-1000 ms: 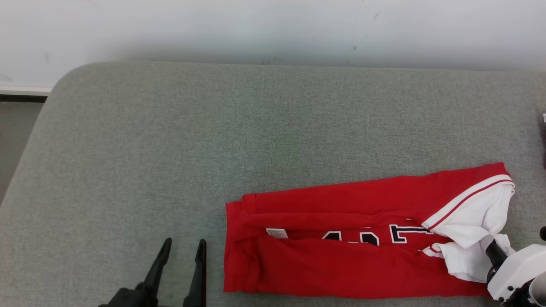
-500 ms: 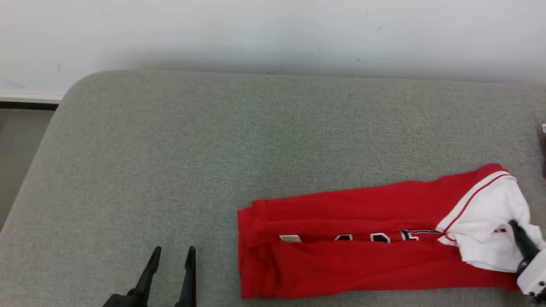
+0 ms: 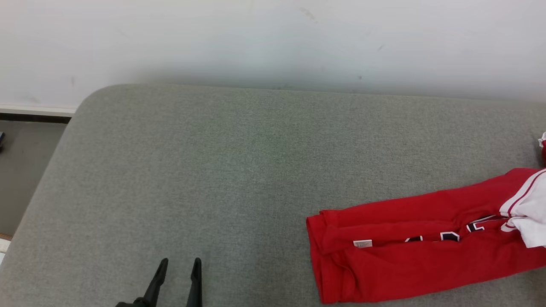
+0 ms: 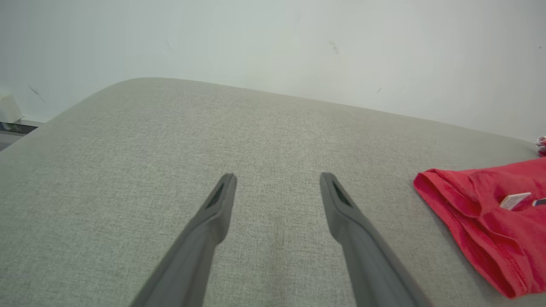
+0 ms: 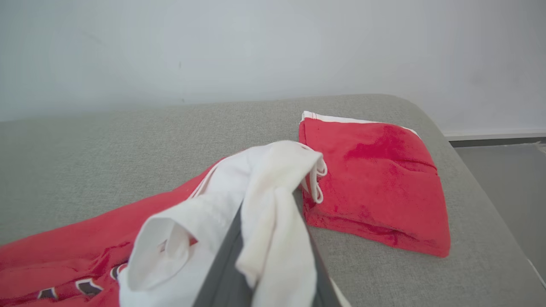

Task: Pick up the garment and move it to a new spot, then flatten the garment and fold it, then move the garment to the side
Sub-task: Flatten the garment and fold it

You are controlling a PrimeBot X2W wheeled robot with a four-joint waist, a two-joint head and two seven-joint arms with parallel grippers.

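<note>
The garment (image 3: 409, 260) is a red jersey with dark lettering and white sleeves, folded into a long strip at the table's right, its white end running past the head view's right edge. In the right wrist view my right gripper (image 5: 268, 213) is shut on the bunched white sleeve fabric (image 5: 204, 200), which drapes over both fingers and hides their tips. My left gripper (image 3: 180, 266) is open with nothing between its fingers, near the front edge and well left of the garment. Seen from the left wrist, my left gripper (image 4: 278, 183) hovers over bare table, the garment's red end (image 4: 490, 221) to its right.
A second folded red cloth (image 5: 375, 183) lies just beyond the held sleeve, close to the table's right edge. The grey padded table (image 3: 213, 170) has rounded corners, with a pale wall behind it. Floor (image 3: 25, 170) shows past the left edge.
My right gripper closed on the white sleeve end and pulled the garment rightward across the table, leaving the head view. The head camera has also shifted. My left gripper stays open.
</note>
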